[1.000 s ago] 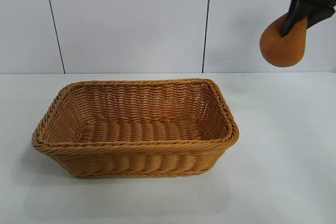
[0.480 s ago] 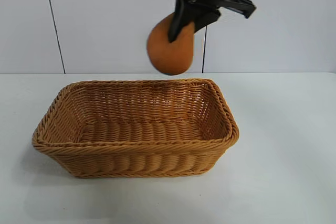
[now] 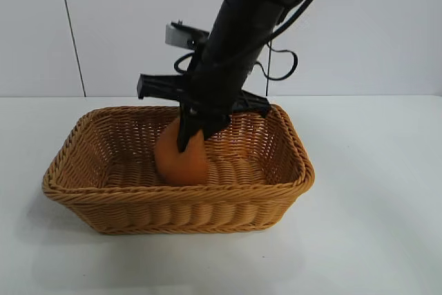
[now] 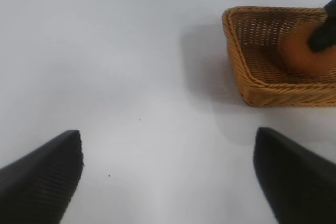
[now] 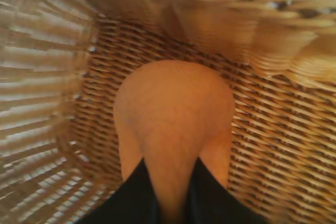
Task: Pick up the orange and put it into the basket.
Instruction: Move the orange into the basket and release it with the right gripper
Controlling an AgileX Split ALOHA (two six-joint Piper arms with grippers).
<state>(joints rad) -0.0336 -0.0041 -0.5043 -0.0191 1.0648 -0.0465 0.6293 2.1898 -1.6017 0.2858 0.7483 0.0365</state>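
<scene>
placing step: right gripper (image 3: 188,135) clenched on orange (image 3: 181,159) inside basket (image 3: 173,195); next, release; left gripper (image 4: 168,174) parked, released.

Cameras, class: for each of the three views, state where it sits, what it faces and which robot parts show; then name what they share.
Exterior: faces the table; right gripper lowers the orange into the basket.
Left wrist: across the white table; open left gripper.
Right wrist: down into the basket; fingers pinch the orange.
Shared: orange, basket.
</scene>
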